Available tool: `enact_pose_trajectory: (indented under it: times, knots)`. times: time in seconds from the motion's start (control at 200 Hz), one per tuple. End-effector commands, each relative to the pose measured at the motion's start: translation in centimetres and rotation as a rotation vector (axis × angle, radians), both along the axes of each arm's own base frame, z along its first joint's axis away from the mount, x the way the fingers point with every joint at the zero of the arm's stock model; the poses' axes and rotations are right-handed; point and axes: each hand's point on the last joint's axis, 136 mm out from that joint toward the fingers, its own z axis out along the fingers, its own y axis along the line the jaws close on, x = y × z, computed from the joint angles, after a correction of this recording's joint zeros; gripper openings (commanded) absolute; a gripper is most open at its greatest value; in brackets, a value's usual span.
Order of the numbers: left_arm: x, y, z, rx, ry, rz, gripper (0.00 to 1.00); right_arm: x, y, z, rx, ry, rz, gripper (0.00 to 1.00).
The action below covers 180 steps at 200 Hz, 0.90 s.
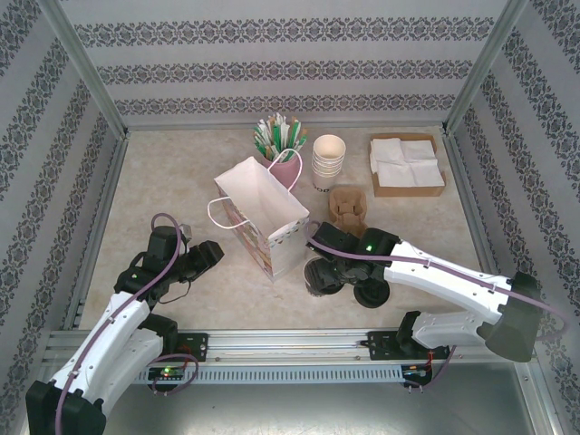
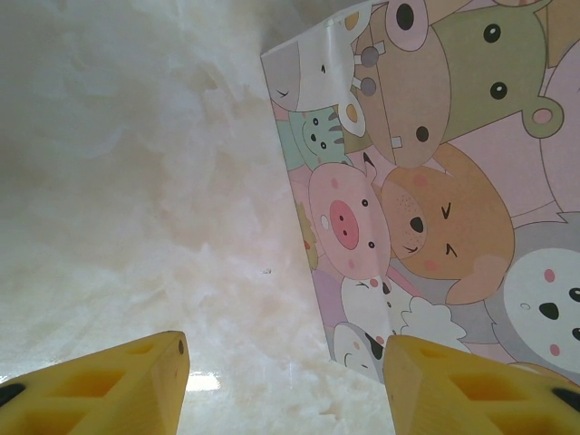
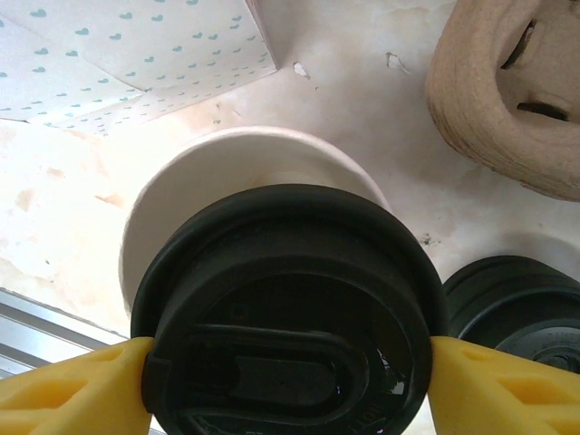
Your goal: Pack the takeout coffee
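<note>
While the left gripper [image 2: 285, 349] hangs just left of the bag [image 1: 263, 222], its fingers apart on nothing, the right gripper [image 3: 290, 349] is clamped on a loose black lid over the open cup, just right of the bag. The carrier [image 1: 349, 208] sits farther back, right of the bag.

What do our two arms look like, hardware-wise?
Left arm and right arm: white link shells, black joints and wrists. A purple cable runs along each. Jaws are yellow wedges with moulded recesses. Green light on the right wrist.
</note>
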Motion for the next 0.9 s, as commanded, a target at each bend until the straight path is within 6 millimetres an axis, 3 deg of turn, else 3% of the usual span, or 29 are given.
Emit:
enact_pose_trajectory:
  times: [0.0,0.565,0.894]
  knots:
    - [0.1,-0.2,0.8,0.009,-0.018,-0.018,0.6,0.0,0.1,0.3,-0.011,-0.013,-0.002,0.72]
    - [0.1,-0.2,1.1,0.008,-0.023,-0.018,0.6,0.1,0.0,2.1,-0.021,-0.018,-0.012,0.67]
    - [0.0,-0.2,1.0,0.014,-0.022,-0.022,0.6,0.1,1.1,1.6,-0.068,0.037,0.027,0.68]
